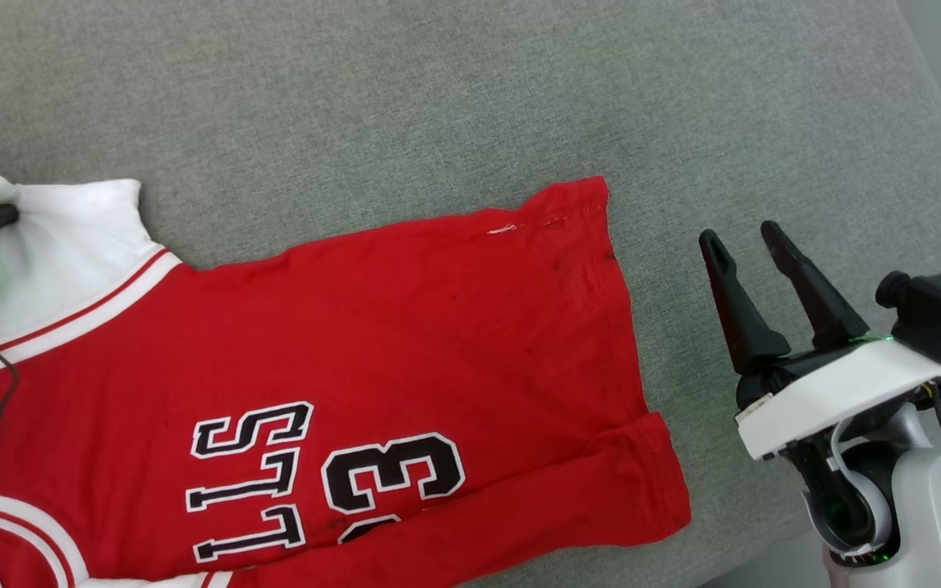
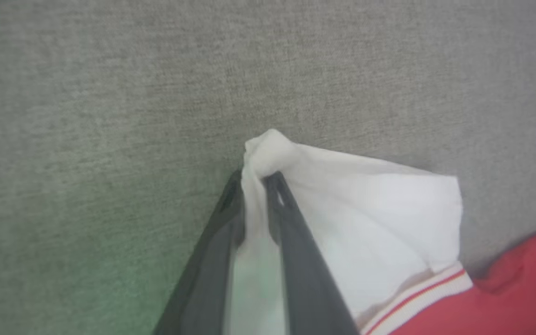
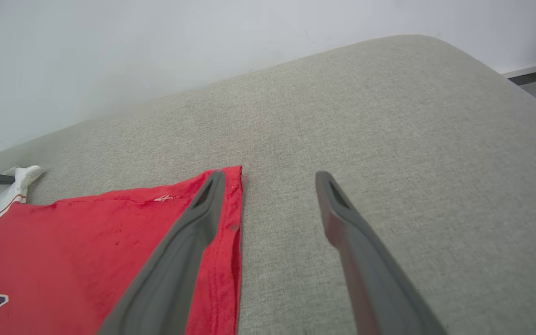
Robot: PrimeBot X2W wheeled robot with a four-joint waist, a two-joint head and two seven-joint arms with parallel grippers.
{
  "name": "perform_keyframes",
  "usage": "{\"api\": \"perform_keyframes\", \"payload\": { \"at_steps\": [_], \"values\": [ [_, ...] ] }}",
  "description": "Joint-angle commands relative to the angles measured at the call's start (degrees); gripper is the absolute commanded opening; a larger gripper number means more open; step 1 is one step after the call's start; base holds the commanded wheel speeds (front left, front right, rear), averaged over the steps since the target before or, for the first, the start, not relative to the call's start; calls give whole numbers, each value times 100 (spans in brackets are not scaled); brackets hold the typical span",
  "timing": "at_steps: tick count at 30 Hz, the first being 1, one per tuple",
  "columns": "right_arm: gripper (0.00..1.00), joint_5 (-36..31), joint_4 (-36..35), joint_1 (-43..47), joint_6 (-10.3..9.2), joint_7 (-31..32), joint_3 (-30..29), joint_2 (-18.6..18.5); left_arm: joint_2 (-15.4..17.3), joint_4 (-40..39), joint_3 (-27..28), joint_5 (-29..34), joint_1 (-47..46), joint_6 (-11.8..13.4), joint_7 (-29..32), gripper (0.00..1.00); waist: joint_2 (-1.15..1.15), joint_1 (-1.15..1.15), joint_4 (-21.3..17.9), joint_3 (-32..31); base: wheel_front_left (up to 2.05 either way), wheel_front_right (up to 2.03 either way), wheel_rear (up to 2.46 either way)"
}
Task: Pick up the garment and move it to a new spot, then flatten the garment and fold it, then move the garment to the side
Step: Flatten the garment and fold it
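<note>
On the wide grey cushion the garment lies spread out, its red body flat with the black letters and the number facing up, and the hem turned to the robot's right. The right gripper stands beside this hem, jaws wide apart and holding nothing. At the far left, the left gripper is closed on the bunched corner of the white sleeve.
</note>
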Motion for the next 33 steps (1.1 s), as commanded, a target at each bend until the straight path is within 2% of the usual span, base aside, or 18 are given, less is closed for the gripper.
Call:
{"api": "perform_keyframes", "payload": {
  "at_steps": [1,5,14,22,30,31,32,33],
  "values": [
    [100,59,63,-107,-2,82,-14,22,-263,113,-152,-19,298,12,1,0,0,0,27,-41,0,0,0],
    [100,332,310,-210,-2,458,-65,10,-346,127,-63,45,177,-68,-332,0,0,0,155,-173,0,0,0],
    [100,884,1400,-846,-2,1830,-167,-411,-707,-123,-9,111,-178,-321,-862,0,0,0,768,-387,0,0,0],
    [100,873,2183,-1684,-2,2692,-129,-675,-1048,-528,-100,143,-333,-581,-1185,0,0,0,1343,-290,0,0,0],
    [100,752,2952,-2067,-4,3535,72,-788,-1261,-602,-94,40,-208,-723,-1368,0,0,0,1655,-167,0,0,0],
    [71,748,3035,-2052,-3,3677,102,-765,-1271,-593,-94,28,-183,-736,-1395,0,0,0,1668,-174,0,0,0],
    [71,748,3035,-2052,-3,3677,102,-765,-1271,-593,-94,28,-183,-736,-1395,0,0,0,1668,-174,0,0,0],
    [35,739,3102,-2054,-3,3824,137,-757,-1259,-576,-93,28,-165,-760,-1399,0,0,0,1677,-182,0,0,0]
  ]
}}
